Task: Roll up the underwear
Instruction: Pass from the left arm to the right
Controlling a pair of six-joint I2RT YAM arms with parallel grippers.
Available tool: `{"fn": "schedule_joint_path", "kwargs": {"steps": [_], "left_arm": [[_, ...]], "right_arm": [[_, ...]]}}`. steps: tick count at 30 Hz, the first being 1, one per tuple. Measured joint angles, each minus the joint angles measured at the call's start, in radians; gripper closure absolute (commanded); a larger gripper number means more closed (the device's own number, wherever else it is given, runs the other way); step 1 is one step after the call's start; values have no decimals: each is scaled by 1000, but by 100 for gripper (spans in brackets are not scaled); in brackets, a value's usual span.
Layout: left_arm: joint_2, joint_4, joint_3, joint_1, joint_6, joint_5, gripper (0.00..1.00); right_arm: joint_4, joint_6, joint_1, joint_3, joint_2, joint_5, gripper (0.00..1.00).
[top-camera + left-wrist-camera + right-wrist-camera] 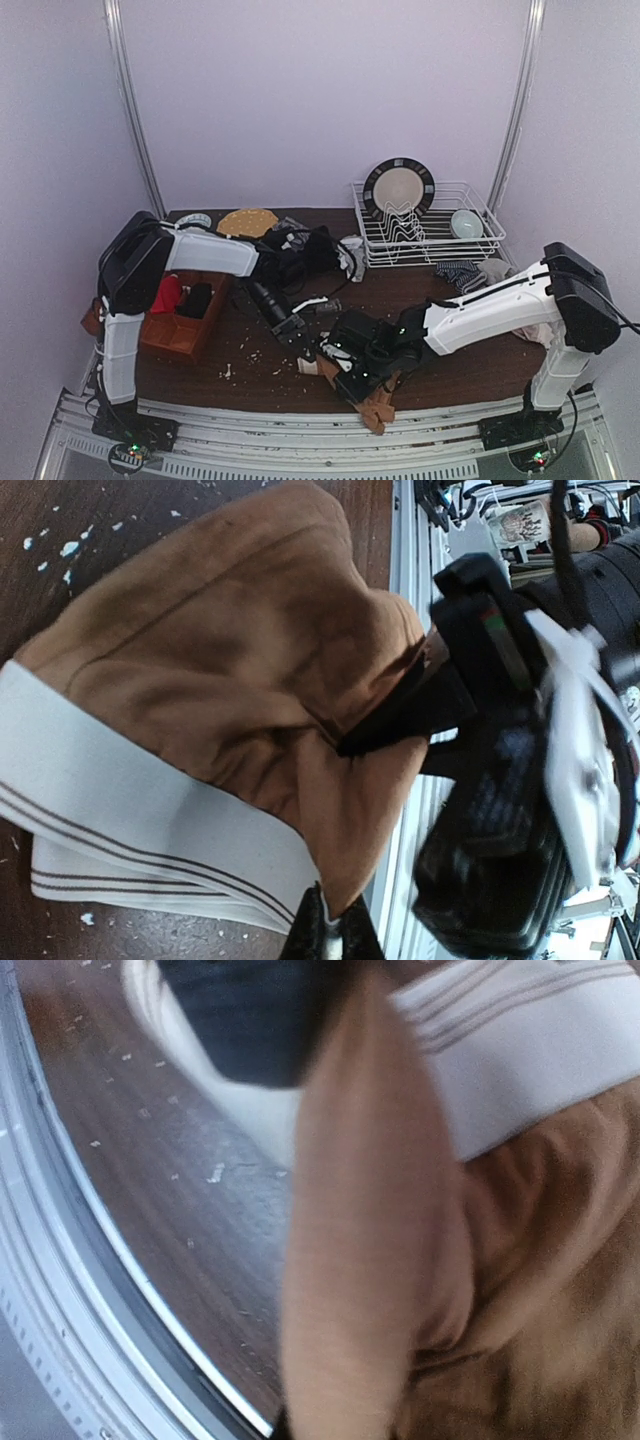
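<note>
Tan underwear [220, 660]: closest to the left wrist lens, filling the left and centre of that frame. It is bunched and not yet rolled, with its white waistband [120, 800] along the lower left. In the top view it sits at lower centre, at the table's near edge.
Wooden box [185, 325]: left of the top view, holding red and black cloth.
Left gripper [327, 935]: at the bottom edge of its own view, fingers pressed together on a hanging corner of the tan cloth.
Black garments [300, 250]: a heap at centre, above the grippers and right next to the left one.
Right gripper [365, 735]: enters from the right of the left wrist view. One dark finger lies over a fold and the other is hidden beneath, so it appears to be clamped on that fold. Its own camera shows blurred cloth and the table with its metal edge.
Dish rack [480, 250]: upper right of the top view, holding a plate [399, 190] and a bowl [465, 223].
Striped sock [460, 272]: just below the rack.
Step in hand: probably straightening, with both arms gripping the tan piece before any rolling.
Next move: likely to pull the cloth flat and away from the edge. After that, one end has to be turned over on itself tightly, without letting the waistband slip.
</note>
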Motion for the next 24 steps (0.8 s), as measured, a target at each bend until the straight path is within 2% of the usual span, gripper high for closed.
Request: {"fn": "schedule_joint_path", "kwargs": {"steps": [3,5,8,9,15,24], "left_arm": [[4,-13,25,0,4,-19,100],[6,-21,49,-4,6,-38,86],[6,-10,79,-6,3,-64,7],[4,0,84,-6,-4,-74,3],[-72,105,28,-3,-71,-175,2],[-457,418,-249,-3,-252,-439,2]], "right_arm": [[72,44,-31,-57,-22,-98,100],[162,92,-80,-132,-60,-197,100],[291,174,-161,-229,-110,-341,100],[322,199,-179,-250,-117,-372,100],[555,340,-274,-361,-124,-554,100],[936,569,-362,-411,-95,-689,100]]}}
